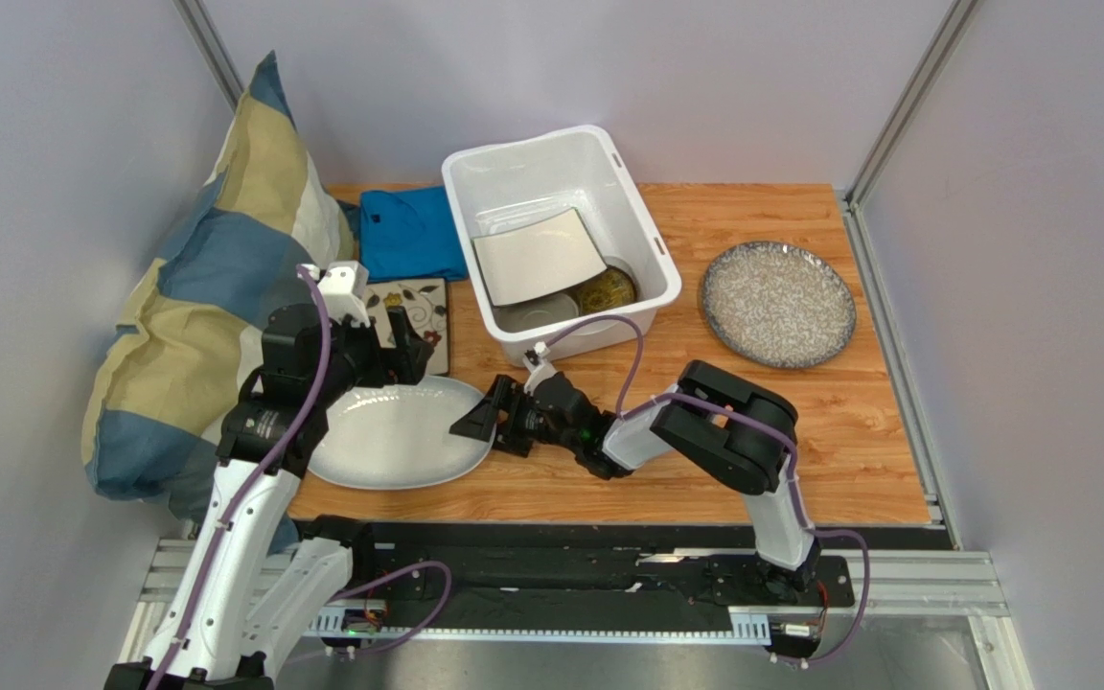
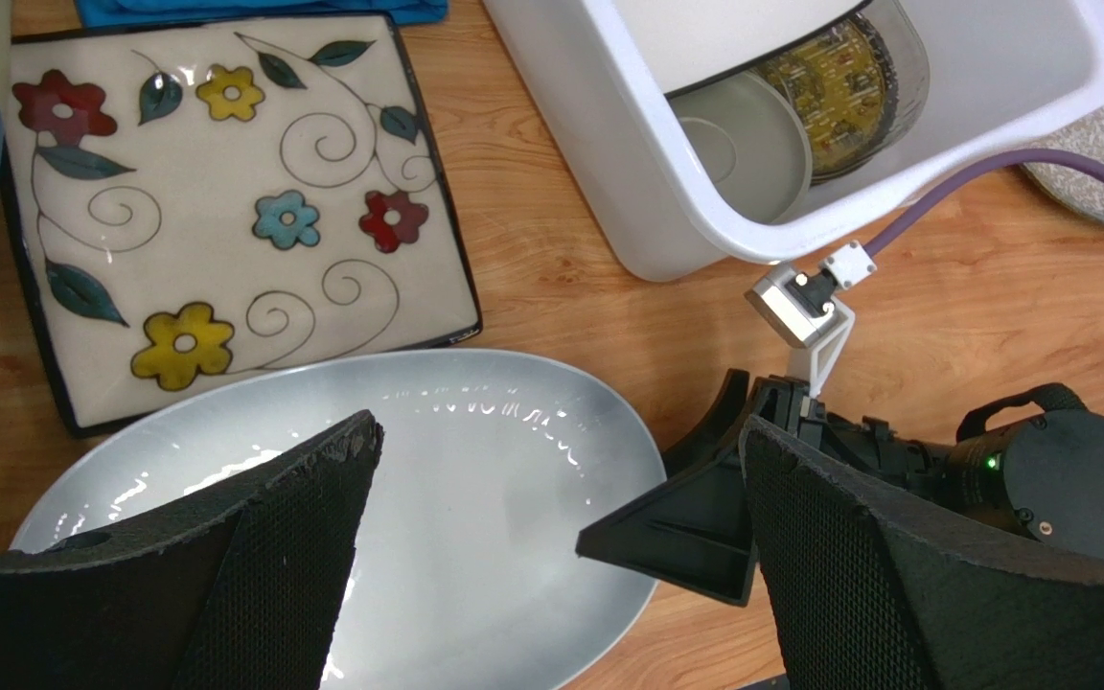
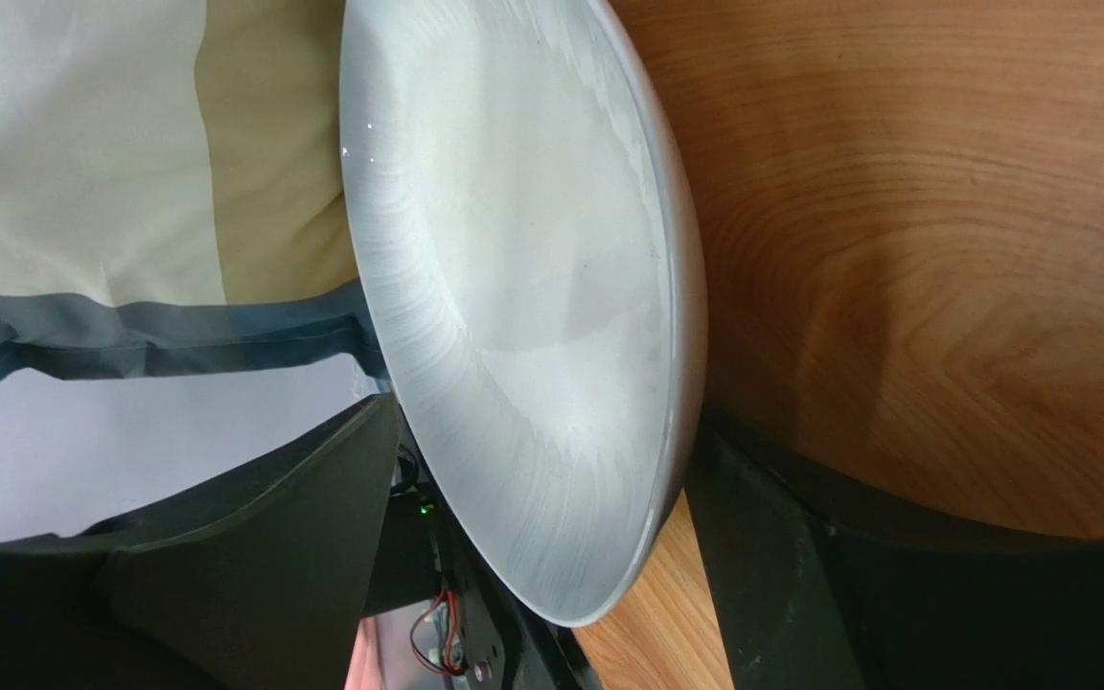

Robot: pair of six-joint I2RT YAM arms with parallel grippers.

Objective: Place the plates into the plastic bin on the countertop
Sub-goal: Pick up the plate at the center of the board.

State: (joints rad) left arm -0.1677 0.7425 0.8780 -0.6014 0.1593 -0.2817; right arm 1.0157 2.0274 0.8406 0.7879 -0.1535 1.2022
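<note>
A large white oval platter [image 1: 392, 431] lies on the countertop [image 1: 832, 431] at the front left. My right gripper [image 1: 483, 417] is open, its jaws astride the platter's right rim [image 3: 515, 288], one finger over it and one by the table. My left gripper [image 1: 407, 345] is open and empty, hovering above the platter [image 2: 486, 475] and the floral square plate [image 2: 227, 216]. The white plastic bin [image 1: 644, 216] holds a white square plate [image 1: 536, 256] leaning over small round plates [image 1: 604, 292]. A grey-speckled round plate [image 1: 777, 302] lies right of the bin.
A folded blue cloth [image 1: 407, 230] lies behind the floral plate, left of the bin. A blue and yellow pillow [image 1: 212, 273] leans against the left wall beside the platter. Metal frame rails run along the right and near edges. The right arm's purple cable [image 2: 947, 187] hangs by the bin's corner.
</note>
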